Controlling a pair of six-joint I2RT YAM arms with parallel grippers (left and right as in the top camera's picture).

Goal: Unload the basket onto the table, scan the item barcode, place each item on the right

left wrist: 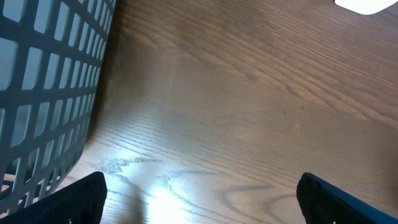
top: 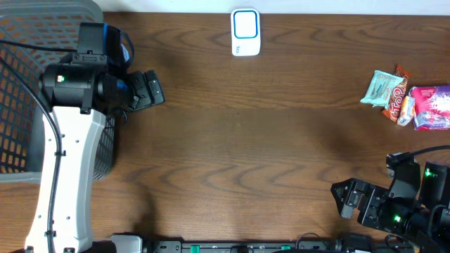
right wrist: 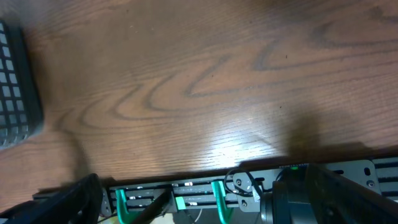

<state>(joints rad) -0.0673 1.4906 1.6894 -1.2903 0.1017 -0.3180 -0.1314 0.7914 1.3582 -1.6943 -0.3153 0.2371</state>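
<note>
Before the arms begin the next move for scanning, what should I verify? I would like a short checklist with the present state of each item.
1. The left gripper is open and empty: ok.
2. The right gripper is open and empty: ok.
3. The snack packets are in view on the right side, with nothing foreign lying over them: ok.
4. One packet lies apart from the others for a clean grasp: not ok, they touch and overlap.
5. A barcode faces upward: cannot tell, the print is too small.
6. The white scanner at the far edge is uncovered: ok.
</note>
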